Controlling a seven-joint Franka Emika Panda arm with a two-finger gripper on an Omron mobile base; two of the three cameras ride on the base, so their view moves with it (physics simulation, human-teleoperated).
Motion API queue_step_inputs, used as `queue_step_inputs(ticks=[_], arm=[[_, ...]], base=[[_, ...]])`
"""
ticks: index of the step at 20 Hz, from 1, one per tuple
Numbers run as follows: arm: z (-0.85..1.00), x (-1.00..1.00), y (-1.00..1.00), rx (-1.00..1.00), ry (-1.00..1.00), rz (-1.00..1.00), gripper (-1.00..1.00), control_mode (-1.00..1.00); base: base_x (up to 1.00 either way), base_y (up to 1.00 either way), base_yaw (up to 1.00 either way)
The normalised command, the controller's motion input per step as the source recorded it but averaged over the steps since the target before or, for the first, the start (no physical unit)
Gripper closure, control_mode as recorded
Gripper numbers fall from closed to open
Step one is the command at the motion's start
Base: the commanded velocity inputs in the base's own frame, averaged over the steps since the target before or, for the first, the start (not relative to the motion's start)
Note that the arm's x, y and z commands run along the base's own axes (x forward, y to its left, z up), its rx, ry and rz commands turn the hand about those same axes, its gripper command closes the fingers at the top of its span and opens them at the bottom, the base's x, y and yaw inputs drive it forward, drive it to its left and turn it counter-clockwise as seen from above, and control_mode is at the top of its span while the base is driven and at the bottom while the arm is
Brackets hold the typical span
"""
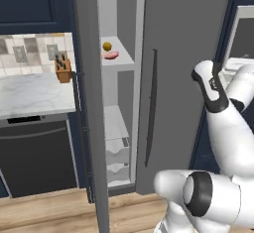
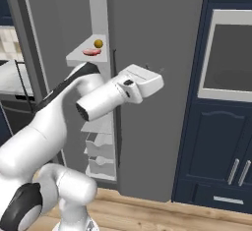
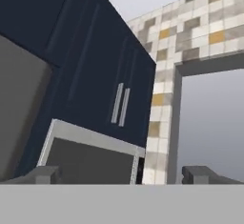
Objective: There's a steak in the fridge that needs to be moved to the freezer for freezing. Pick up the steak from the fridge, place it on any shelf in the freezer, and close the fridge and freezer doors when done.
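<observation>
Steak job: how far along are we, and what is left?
Not yet done, by the look of it: the flat pink-red steak lies on a narrow white freezer shelf beside a small yellow fruit, and the wide grey fridge door is shut. In hand: nothing; the gripper points at navy cabinets, fingers apart and empty. Left: shutting the open narrow grey freezer door.

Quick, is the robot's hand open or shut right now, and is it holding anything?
Gripper: open, fingers spread wide apart with nothing between them. The steak lies on a shelf.
</observation>
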Motion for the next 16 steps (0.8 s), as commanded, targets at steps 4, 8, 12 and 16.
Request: queue_step_inputs(ticks=[4,8,12,16], arm=[[0.99,-1.0,0.25,0.04,-0.05,-0.02,-1.0,-1.0],[0.74,-0.99,0.88,0.17,0.14,0.11,-1.0,-1.0],[0.53,-0.75,1.0,0.24,0.27,0.29,-1.0,-1.0],[0.92,-0.22,0.98,0.26,0.16,0.37,-1.0,-1.0]], base=[[0.0,0.0,0.0],[0.0,0.0,0.0],[0.0,0.0,0.0],[0.0,0.0,0.0]])
